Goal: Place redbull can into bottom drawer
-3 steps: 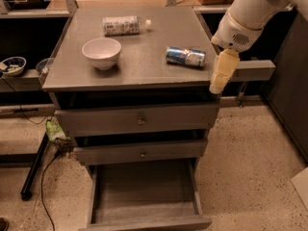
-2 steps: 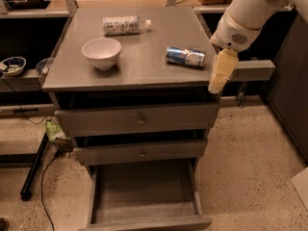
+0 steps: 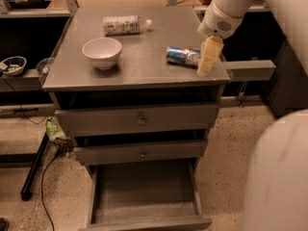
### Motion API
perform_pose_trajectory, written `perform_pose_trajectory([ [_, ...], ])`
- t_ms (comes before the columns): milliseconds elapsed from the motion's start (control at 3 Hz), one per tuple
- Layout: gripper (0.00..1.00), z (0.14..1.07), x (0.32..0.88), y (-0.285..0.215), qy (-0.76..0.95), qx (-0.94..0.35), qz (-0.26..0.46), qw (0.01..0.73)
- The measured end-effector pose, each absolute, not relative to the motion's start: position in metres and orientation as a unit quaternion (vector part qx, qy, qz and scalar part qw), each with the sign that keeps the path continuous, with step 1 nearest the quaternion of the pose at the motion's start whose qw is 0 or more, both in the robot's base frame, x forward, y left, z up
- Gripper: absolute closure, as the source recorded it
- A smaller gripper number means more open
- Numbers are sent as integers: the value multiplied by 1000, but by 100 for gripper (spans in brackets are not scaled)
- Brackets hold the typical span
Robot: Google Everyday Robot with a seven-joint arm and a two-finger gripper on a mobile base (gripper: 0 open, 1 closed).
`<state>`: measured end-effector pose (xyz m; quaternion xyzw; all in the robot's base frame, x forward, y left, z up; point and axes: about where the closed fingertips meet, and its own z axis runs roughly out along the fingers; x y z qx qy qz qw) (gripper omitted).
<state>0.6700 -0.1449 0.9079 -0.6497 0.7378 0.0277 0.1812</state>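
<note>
Camera view, hand approaching the can. Over the last second the hand point(image 3: 206, 66) has shifted from beyond the table's point(image 3: 144, 69) right front corner to a position over the table top, closing on the can point(image 3: 182, 56). The can itself has not moved. It lies on its side on the right part of the table, its length running left to right.

The hand now stands at the can's right end, pointing down and overlapping that end in this view. Whether it touches the can cannot be judged. Whether the hand is released or clenched also cannot be told, but the can rests on the table and is evidently not lifted.

The shift suggests that the reach is nearly complete and the grasp is the step in hand. The transfer has not begun.

The bottom drawer point(image 3: 144, 191) stands pulled out below the two shut upper drawers point(image 3: 139, 120), its grey floor bare and ready to receive the can. A bowl point(image 3: 101, 52) and a bottle point(image 3: 122, 25) lie to the left, well apart from the hand.
</note>
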Motion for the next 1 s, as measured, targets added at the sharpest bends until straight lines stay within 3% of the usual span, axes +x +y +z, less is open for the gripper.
perform_pose_trajectory([
  [333, 0, 900, 724, -108, 714, -665, 46, 212],
  [1000, 0, 886, 734, -105, 720, -660, 52, 209],
])
